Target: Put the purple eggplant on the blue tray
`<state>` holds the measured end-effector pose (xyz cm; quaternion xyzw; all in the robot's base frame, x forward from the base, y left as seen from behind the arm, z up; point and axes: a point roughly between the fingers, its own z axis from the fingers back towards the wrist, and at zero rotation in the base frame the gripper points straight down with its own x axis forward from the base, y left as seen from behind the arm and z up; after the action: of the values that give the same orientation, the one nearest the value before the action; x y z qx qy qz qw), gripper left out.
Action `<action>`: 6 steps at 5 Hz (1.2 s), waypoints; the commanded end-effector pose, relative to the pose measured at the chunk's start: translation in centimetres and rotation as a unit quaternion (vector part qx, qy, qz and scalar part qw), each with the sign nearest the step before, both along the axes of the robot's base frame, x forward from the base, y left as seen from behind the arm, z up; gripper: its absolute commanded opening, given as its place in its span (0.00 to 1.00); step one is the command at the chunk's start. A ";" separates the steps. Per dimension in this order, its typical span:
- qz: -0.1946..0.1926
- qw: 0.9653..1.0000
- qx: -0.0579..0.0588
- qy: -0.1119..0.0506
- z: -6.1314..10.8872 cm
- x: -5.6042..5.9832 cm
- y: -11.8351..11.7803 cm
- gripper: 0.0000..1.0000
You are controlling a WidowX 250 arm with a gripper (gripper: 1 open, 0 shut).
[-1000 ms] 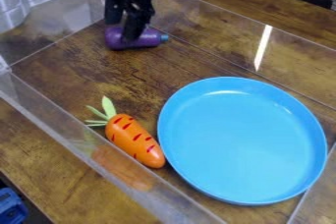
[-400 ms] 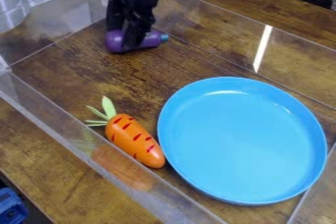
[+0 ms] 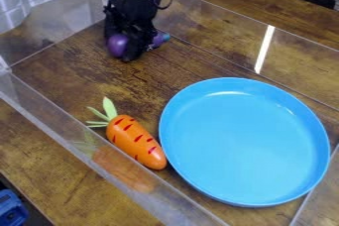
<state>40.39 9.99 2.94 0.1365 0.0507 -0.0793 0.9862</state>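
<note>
The gripper hangs over the eggplant near eleven o'clock, its closure unclear; the light, stiff, likely slippery toy wants a mid-body pinch.

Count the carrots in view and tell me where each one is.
1. The orange carrot lies on the wooden surface, just beside the blue tray, its green leaves pointing away from it. None other shows, though the gripper hides a little of the surface.
</note>
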 end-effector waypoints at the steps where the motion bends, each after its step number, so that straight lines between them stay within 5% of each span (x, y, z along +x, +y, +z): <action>1: -0.039 0.998 0.014 -0.040 3.1 1.0 -1.9 0.00; 5: -0.102 0.993 0.040 -0.052 5.2 -0.9 -2.5 0.00; 6: -0.092 0.993 0.049 -0.054 7.2 -0.1 -3.0 0.00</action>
<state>39.19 7.78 6.36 0.1801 0.0358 -0.1576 0.9703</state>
